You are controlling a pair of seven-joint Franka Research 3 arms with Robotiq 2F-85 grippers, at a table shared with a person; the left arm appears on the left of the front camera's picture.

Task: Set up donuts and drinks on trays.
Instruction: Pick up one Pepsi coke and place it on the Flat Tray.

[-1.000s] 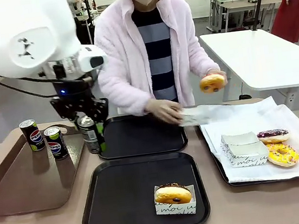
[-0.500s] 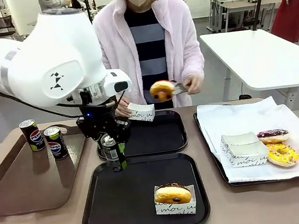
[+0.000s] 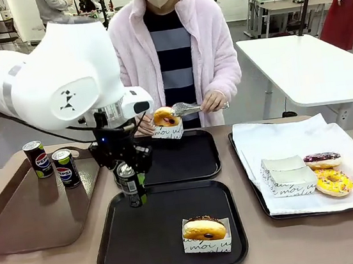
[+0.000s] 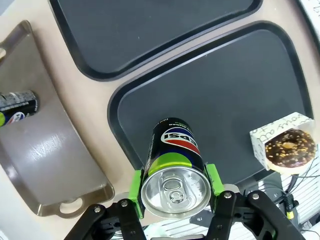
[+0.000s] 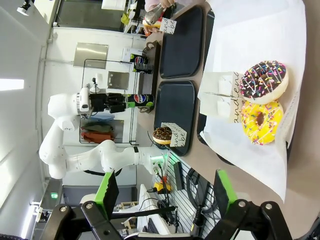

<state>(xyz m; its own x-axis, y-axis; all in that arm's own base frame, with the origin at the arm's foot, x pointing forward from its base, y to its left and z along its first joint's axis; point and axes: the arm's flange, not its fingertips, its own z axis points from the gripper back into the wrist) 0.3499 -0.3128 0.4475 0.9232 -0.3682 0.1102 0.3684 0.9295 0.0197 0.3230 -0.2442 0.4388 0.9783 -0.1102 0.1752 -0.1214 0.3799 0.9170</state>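
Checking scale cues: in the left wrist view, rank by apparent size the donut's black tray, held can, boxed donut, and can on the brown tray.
1. Black tray
2. Held can, enlarged by nearness
3. Boxed donut
4. Can on the brown tray, cropped

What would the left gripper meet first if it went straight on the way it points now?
Probably the near black tray, close to its corner: the soda can held in the left gripper would touch its floor first. Depth near the rim is unclear.
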